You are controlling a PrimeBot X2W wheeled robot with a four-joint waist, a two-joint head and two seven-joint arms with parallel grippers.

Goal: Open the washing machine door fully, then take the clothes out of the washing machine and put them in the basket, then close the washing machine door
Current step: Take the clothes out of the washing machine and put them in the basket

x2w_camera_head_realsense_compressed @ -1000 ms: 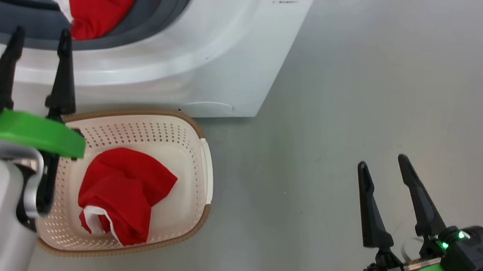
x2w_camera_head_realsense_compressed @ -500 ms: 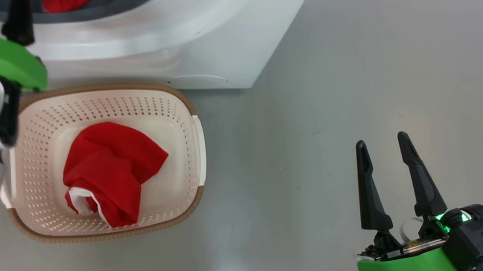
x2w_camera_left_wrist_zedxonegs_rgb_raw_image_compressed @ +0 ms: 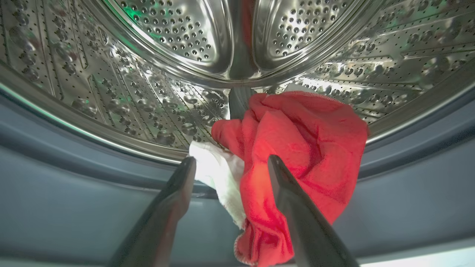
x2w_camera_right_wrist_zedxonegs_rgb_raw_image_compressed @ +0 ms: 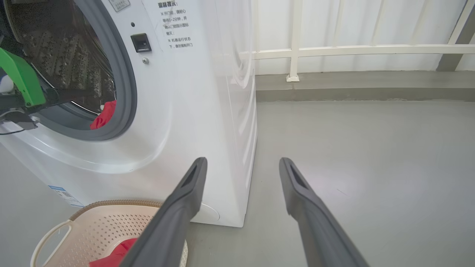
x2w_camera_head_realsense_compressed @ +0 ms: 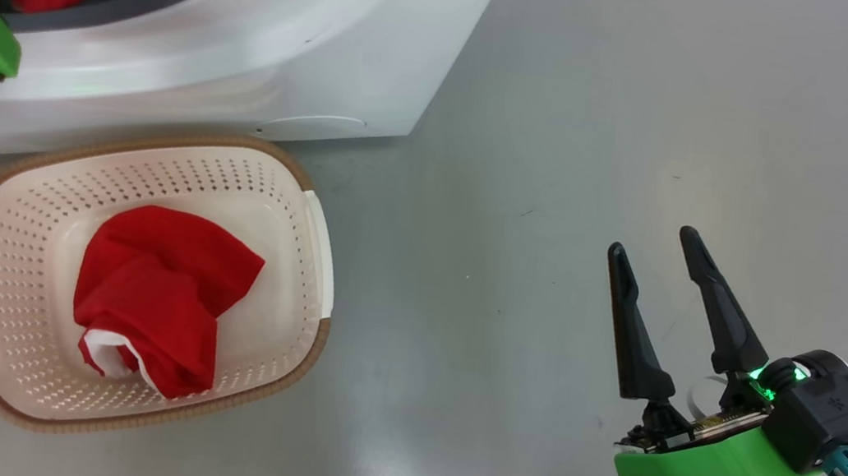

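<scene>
Glossy perforated steel drum (x2w_camera_left_wrist_zedxonegs_rgb_raw_image_compressed: pixel 174 40), soft clothes (x2w_camera_left_wrist_zedxonegs_rgb_raw_image_compressed: pixel 297 148)

The grey floor (x2w_camera_head_realsense_compressed: pixel 613 132) before me carries the washer (x2w_camera_head_realsense_compressed: pixel 320 32) at eleven o'clock and the basket (x2w_camera_head_realsense_compressed: pixel 276 196) at eight o'clock, its rim just beside the washer's foot.

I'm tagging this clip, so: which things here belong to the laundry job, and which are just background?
Job: washing machine; red garment in the drum; basket; red garment in it; left gripper, open at the drum garment.
Background: white railing; grey floor; right gripper, open over the floor.
</scene>
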